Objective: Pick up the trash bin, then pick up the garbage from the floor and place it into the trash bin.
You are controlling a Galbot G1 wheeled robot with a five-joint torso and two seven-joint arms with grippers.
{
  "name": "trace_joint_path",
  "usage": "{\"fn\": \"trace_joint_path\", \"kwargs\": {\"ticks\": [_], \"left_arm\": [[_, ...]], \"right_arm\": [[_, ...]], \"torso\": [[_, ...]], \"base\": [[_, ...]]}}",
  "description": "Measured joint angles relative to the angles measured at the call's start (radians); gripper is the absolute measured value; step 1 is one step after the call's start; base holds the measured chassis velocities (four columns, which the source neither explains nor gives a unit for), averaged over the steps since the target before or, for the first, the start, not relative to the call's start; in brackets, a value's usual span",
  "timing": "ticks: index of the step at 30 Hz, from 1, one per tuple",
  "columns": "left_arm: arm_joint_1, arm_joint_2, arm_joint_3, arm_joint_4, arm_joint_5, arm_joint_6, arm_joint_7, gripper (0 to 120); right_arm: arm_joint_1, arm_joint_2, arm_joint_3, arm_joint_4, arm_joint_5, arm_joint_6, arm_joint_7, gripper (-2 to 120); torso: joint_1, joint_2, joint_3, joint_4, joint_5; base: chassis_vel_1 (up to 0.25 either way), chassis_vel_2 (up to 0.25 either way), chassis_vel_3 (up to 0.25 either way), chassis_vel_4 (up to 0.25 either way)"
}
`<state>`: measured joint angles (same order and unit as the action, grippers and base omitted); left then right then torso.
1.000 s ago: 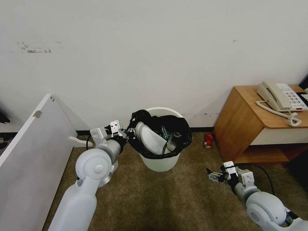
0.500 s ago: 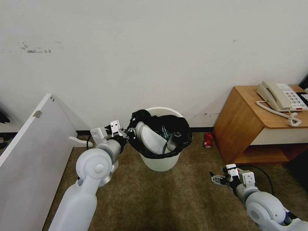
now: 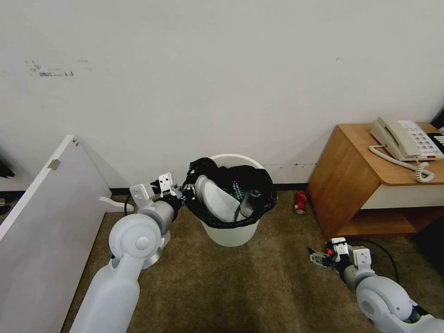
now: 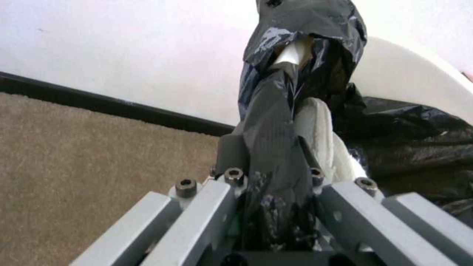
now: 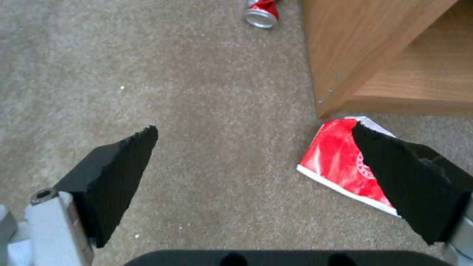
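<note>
With the left gripper (image 3: 187, 192) clamped on the trash bin (image 3: 230, 231) liner, the wide-open, empty right gripper (image 5: 256, 181) should centre over the red packet (image 5: 340, 162) before closing

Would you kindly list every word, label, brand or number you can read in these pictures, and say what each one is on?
No text here reads clearly.
Red packet: white round emblem, partly hidden by the right hand, unreadable.
Red can: no legible brand.
Telephone: keypad markings too small.
Wall: dark scuff marks, not legible as words.
</note>
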<state>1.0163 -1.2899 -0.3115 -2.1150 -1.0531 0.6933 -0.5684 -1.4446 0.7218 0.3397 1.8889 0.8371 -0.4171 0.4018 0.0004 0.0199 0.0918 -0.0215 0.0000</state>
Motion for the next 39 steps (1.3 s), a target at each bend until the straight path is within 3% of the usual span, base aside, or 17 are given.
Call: {"fn": "trace_joint_path", "kwargs": {"ticks": [39], "left_arm": [[-0.003, 0.001, 0.001, 0.007, 0.003, -0.003, 0.005, 4]], "right_arm": [[0.010, 0.030, 0.012, -0.125, -0.070, 0.074, -0.044, 100]], "torso": [[0.000, 0.000, 0.000, 0.0000, 0.0000]], "base": [[0.000, 0.000, 0.000, 0.000]]}}
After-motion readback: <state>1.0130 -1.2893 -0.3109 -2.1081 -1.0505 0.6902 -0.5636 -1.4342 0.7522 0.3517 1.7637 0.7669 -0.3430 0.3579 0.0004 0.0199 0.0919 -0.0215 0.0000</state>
